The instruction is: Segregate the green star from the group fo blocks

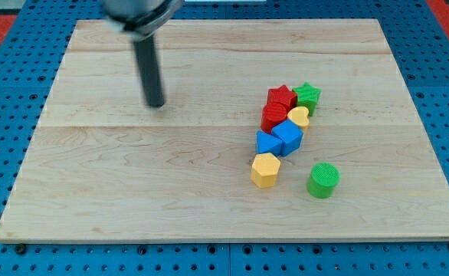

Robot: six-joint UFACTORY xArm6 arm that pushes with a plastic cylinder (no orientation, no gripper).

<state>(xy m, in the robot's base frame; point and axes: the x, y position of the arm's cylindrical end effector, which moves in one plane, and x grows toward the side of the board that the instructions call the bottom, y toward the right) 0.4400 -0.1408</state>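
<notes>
**Star still packed in, tip well off**

The wooden board [132, 192] carries one cluster toward the view's right. My tip [156, 104] sits well apart from it, to the view's left — a bare rod with no pincer, holding nothing. The green star [307, 95] caps the cluster's top right, touching the red star [281, 99] and just above the yellow heart [299, 116]. My worry: a push from the left drags the red star along with it — or scatters the blue blocks [280, 139].
</notes>
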